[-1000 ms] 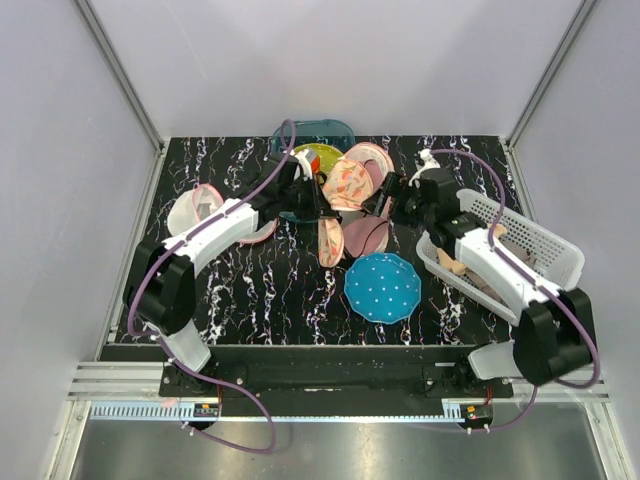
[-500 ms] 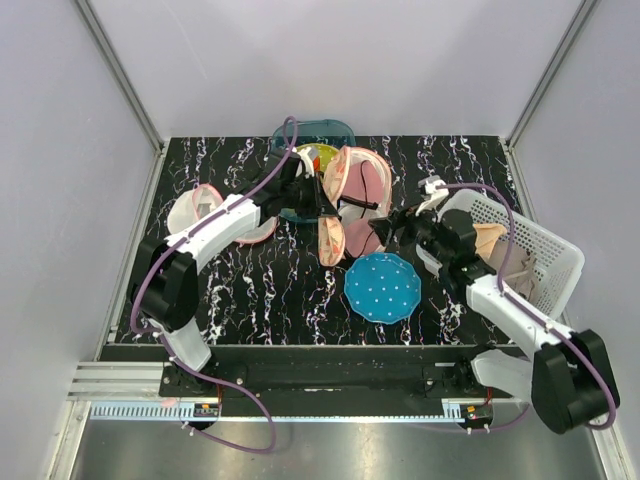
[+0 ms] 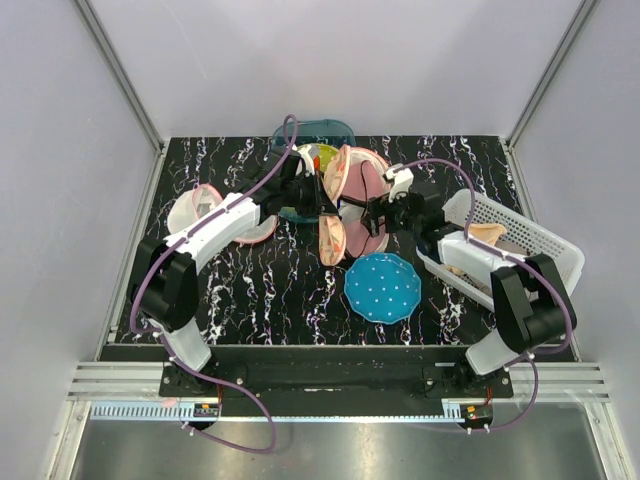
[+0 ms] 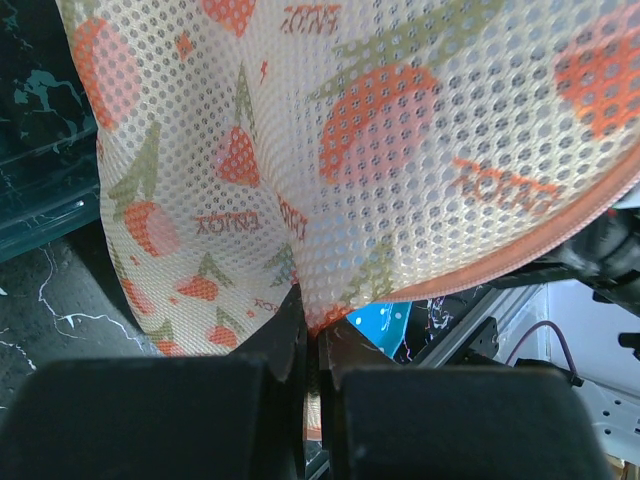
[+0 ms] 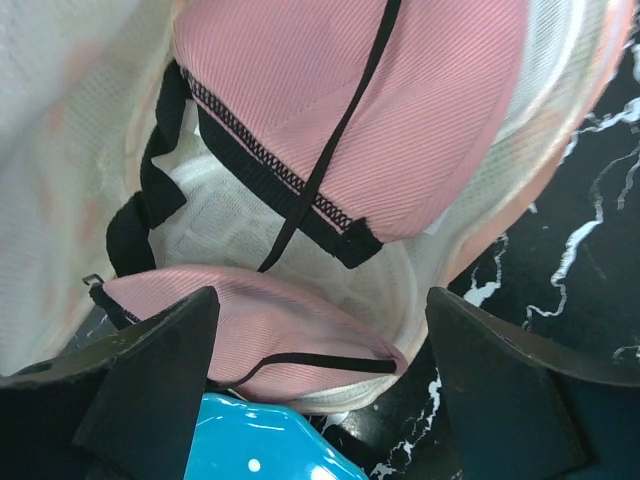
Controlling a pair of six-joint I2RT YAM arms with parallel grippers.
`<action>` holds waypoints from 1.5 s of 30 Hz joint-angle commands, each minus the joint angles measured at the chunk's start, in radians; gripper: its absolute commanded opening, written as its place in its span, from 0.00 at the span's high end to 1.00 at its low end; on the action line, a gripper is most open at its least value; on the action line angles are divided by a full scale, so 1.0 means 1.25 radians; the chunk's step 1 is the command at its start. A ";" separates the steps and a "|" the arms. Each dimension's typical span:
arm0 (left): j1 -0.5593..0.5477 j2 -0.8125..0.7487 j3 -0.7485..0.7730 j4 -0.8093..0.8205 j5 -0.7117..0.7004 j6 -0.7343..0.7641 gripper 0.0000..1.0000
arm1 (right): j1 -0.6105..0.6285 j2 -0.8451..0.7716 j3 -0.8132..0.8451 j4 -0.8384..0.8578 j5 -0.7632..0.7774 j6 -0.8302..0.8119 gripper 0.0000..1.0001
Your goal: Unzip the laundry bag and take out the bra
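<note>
Straight ahead of the right tool [image 5: 318,300], jaws apart, the bra [image 5: 350,110] lies inside the gaping laundry bag [image 4: 400,150], whose edge the left tool [image 4: 310,325] clamps.

The open mouth of the laundry bag [image 4: 400,150] is seen clear before the right gripper [image 5: 320,300], the bra [image 5: 300,100] exposed inside. Approach is hemmed by the blue plate [image 3: 382,287] just in front, the white basket [image 3: 545,250] at right, and a teal tray [image 3: 325,128] behind.

Black marbled table [image 3: 260,290] carries a blue plate [image 3: 382,287], white basket [image 3: 540,238] and mesh piece [image 3: 200,212].
</note>
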 commanded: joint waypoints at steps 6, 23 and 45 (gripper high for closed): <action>0.002 -0.017 0.033 0.028 0.018 0.007 1.00 | -0.001 0.053 0.060 -0.029 -0.107 0.009 0.46; 0.033 -0.069 0.055 0.006 0.011 0.018 1.00 | -0.001 -0.379 -0.064 -0.038 0.135 0.057 1.00; 0.076 -0.181 0.119 -0.075 0.001 0.065 1.00 | -0.010 -0.512 0.291 0.068 0.684 -0.123 1.00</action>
